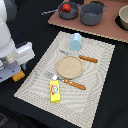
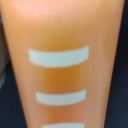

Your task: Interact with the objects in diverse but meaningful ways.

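An orange-yellow bread loaf [image 2: 62, 65] with pale stripes fills the wrist view, very close to the camera. In the exterior view only its orange end [image 1: 19, 76] shows, under my gripper [image 1: 15, 69] at the exterior view's left, off the placemat. The fingers are hidden, so I cannot tell whether they grip the loaf. A yellow butter block [image 1: 55, 91] lies on the placemat's near part. A pale blue carton [image 1: 76, 41] stands at its far edge. A small red ball-like food [image 1: 65, 8] sits in a small dark pot. A grey two-handled pot [image 1: 93, 13] stands beside it.
A round tan plate [image 1: 70, 66] sits mid-placemat [image 1: 35, 87], with wooden-handled cutlery on either side [image 1: 82, 58] [image 1: 69, 82]. The pots stand on a brown board [image 1: 102, 29] at the back. A pale bowl [image 1: 123, 17] is at the exterior view's right edge.
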